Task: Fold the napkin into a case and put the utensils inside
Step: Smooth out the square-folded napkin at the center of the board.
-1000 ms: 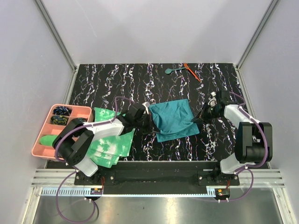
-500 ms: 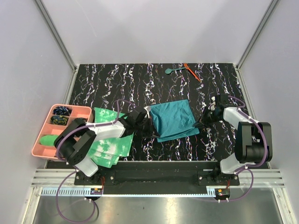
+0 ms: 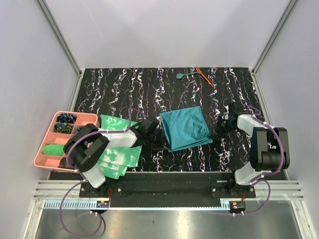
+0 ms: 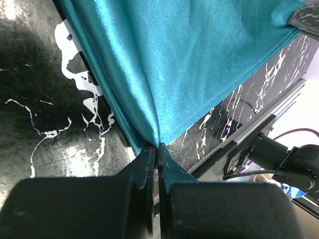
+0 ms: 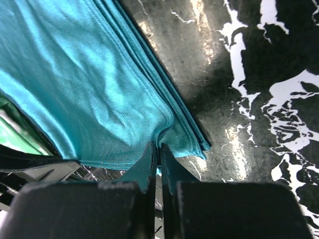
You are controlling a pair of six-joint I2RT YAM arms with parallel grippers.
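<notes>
The dark teal napkin (image 3: 185,128) lies folded in layers at the middle of the black marbled table. My left gripper (image 3: 160,135) is shut on its left edge, the cloth (image 4: 169,59) pinched between the fingers (image 4: 158,147). My right gripper (image 3: 215,131) is shut on its right edge, the folded layers (image 5: 94,84) pinched at my fingertips (image 5: 159,147). The teal spoon (image 3: 182,75) and the thin orange-red utensil (image 3: 205,76) lie together at the far edge of the table, well away from both grippers.
A pink compartment tray (image 3: 47,144) with small items stands at the left edge. Green-and-white tie-dye cloths (image 3: 118,157) lie under my left arm. The table's near edge rail (image 3: 169,177) runs just below the napkin.
The napkin has been drawn slightly toward the near edge and flattened. My left gripper slid lower and closer along its left edge; my right gripper shifted slightly lower.
</notes>
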